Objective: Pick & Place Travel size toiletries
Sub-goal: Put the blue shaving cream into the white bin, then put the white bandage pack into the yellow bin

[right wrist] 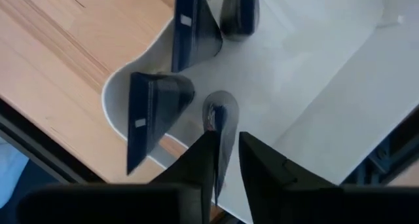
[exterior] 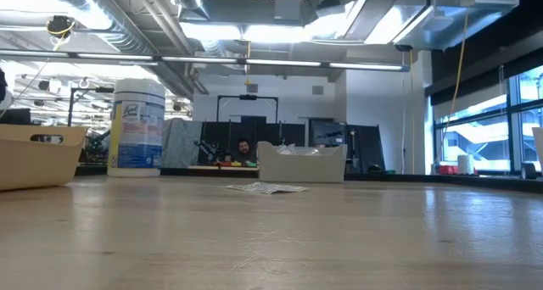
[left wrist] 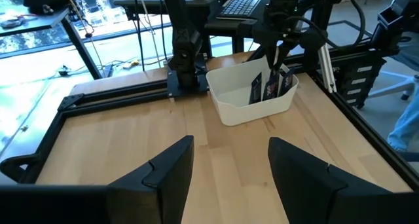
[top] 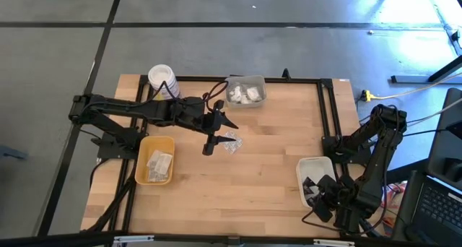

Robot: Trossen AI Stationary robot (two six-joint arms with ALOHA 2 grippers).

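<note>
Your right gripper (right wrist: 226, 160) hangs right over the white tray (top: 312, 165) at the table's near right corner, its fingers slightly parted with a small dark wedge (right wrist: 218, 122) standing between the tips. The gap looks too slight to have freed it, so I judge you are in the middle of letting go. Finish well: spread the fingers fully before you lift, then rise straight up so the pads do not drag the wedge back out or tip over its neighbours.

Taking the white tray as your landmark: it holds several dark wedges (left wrist: 270, 86) standing on edge, crowded toward the side nearest the right arm.

Your left gripper (top: 210, 141) hovers far across the table from that tray, near the middle, fingers wide apart and empty. Just beside it, on the side toward the white tray, a clear crinkly packet (top: 231, 141) lies on the bare wood. That looks like the next pick, and it will probably be slippery and thin, so come down squarely on it.

Diagonally across from the white tray, at the far edge, the clear tray (top: 246, 90) holds white lumpy packets (top: 243, 94). Straight across the table, on the left side, the yellow tray (top: 154, 161) holds pale flat sachets (top: 159, 162). The big white jar (exterior: 137, 127) stands at the far left corner.
</note>
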